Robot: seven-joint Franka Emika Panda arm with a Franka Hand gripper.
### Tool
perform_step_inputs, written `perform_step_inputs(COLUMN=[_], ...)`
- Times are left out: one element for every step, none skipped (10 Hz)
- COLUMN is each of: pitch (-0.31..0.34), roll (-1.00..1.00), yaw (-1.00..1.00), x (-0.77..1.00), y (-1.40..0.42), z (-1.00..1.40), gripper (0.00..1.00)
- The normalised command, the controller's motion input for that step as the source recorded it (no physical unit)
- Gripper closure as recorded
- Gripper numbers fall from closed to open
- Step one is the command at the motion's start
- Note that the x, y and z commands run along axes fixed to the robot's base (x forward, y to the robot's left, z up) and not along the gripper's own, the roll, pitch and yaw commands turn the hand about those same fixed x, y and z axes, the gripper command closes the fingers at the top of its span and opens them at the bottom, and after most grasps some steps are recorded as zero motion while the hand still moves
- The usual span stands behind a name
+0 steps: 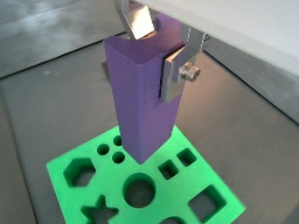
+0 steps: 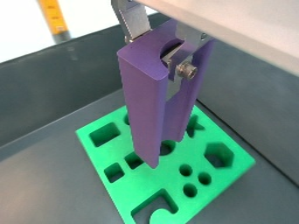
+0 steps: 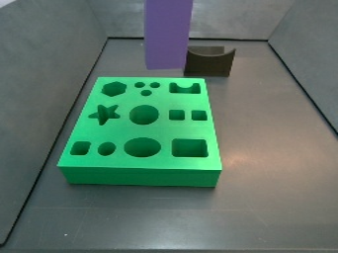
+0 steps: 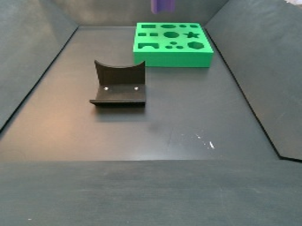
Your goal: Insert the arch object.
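Observation:
The arch object is a tall purple bar (image 1: 142,96) with a half-round groove down one side (image 2: 149,96). My gripper (image 1: 158,51) is shut on its upper end and holds it upright; it shows in both wrist views (image 2: 156,45). The bar's lower end hangs over the green board (image 1: 176,188) with shaped holes, near its small round holes (image 2: 146,185). Whether it touches the board I cannot tell. The board's arch-shaped hole (image 3: 185,87) is at its far edge. In both side views only the bar shows (image 3: 168,35) (image 4: 163,4); the gripper is out of frame.
A dark fixture (image 3: 209,61) with a curved top stands on the grey floor beyond the board, and in the middle of the floor in a side view (image 4: 118,84). Sloping grey walls (image 3: 53,109) ring the floor. A yellow tape measure (image 2: 49,17) lies outside.

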Motion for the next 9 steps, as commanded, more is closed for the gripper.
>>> perform_step_inputs(pitch=[0.0, 0.0, 0.0, 0.0, -0.033, -0.079, -0.073, -0.074, -0.103], roll=[0.02, 0.01, 0.01, 0.01, -0.05, -0.06, -0.08, -0.11, -0.08], yaw=[-0.88, -0.9, -0.91, -0.82, -0.43, -0.05, 0.05, 0.19, 0.31], x=[0.05, 0.05, 0.09, 0.23, 0.33, 0.23, 0.31, 0.31, 0.32], y=[0.19, 0.18, 0.17, 0.2, 0.41, 0.31, 0.33, 0.34, 0.26], z=[-0.35, -0.35, -0.36, -0.39, -0.36, -0.32, -0.24, -0.23, -0.3], gripper=[1.0, 1.0, 1.0, 1.0, 1.0, 1.0, 1.0, 1.0, 1.0])
